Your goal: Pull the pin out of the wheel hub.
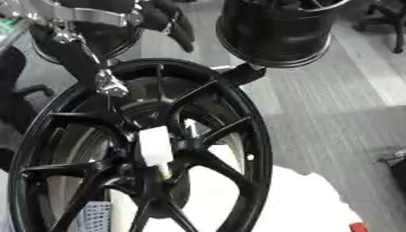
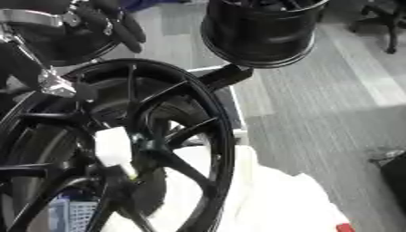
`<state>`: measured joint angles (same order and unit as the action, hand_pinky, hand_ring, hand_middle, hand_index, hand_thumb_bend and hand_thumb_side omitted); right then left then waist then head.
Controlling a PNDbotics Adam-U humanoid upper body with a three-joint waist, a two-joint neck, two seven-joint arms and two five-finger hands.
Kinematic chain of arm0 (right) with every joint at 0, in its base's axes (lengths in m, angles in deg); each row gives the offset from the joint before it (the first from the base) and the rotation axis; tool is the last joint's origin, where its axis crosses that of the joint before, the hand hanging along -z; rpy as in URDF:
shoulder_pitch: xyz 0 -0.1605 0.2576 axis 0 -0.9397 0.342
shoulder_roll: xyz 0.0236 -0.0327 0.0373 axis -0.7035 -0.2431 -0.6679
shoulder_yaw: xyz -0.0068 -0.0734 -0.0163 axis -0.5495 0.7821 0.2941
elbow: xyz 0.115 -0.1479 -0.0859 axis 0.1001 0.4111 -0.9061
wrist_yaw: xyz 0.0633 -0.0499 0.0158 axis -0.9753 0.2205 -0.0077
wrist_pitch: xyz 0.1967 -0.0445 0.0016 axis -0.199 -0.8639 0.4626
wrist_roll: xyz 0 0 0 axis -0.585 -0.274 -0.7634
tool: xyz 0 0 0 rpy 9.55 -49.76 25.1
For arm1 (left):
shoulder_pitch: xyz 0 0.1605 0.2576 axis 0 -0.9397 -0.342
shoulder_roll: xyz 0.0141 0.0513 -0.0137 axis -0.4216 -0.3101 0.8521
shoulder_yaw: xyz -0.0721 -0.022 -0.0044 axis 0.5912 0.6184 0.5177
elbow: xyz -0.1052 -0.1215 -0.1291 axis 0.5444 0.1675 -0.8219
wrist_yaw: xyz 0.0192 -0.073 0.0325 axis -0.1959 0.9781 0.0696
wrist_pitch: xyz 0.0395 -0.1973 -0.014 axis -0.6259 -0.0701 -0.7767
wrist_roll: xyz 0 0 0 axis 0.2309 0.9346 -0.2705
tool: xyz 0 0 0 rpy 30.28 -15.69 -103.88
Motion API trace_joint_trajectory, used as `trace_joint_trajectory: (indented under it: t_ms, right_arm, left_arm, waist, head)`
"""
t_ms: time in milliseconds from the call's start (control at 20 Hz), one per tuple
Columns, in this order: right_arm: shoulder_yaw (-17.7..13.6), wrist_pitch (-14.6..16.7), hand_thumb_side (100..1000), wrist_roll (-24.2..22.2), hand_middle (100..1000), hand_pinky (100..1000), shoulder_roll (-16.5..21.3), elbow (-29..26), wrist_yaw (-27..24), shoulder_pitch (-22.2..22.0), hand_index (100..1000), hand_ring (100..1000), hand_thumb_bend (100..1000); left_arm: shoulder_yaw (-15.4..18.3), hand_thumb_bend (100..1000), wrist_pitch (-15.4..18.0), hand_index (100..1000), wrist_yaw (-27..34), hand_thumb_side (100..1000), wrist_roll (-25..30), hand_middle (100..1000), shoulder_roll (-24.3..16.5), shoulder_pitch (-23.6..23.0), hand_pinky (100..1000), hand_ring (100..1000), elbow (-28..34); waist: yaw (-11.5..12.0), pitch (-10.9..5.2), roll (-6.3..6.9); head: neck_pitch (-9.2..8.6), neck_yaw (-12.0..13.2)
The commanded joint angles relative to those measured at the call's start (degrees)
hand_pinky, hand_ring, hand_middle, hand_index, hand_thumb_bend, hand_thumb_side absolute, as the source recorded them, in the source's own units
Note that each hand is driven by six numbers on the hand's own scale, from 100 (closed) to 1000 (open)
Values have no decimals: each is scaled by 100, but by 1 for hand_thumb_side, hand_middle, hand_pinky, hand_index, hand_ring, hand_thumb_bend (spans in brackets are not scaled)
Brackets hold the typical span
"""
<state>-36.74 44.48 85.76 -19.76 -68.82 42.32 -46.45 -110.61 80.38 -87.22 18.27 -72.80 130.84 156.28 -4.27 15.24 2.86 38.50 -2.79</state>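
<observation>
a black wheel hub (image 1: 142,149) stands on edge against white padding (image 1: 301,199), its centre turned toward the robot for access. the left hand (image 1: 171,22) hovers above the rim, fingers (image 1: 182,31) hanging relaxed, holding nothing. a white block (image 1: 155,145) sits at the centre; the pin itself cannot be made out.

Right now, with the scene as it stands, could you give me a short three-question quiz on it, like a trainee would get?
1. True or false: the white block sits at the hub of the wheel.
2. What colour are the wheel's spokes?
3. Where does the second rim show in the picture? A: above the wheel. B: below it. C: inside it.

Key: 1 true; 2 black; 3 A.
</observation>
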Motion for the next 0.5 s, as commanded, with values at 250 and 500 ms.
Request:
trace_joint_trajectory:
  t_ms: [250, 500]
  right_arm:
    - [-98, -23, 264, 84, 659, 774, 86, -69, 26, 61, 781, 757, 100]
    - [-77, -48, 284, 96, 657, 772, 47, -69, 28, 94, 780, 756, 100]
  left_arm:
    - [-19, 403, 976, 887, 170, 185, 1020, 832, -461, 13, 876, 881, 535]
    - [-7, 410, 818, 902, 293, 178, 1020, 836, -603, -46, 869, 868, 886]
  waist:
    - [-59, 1, 57]
    - [-64, 47, 90]
  head:
    - [-184, -64]
    - [-239, -100]
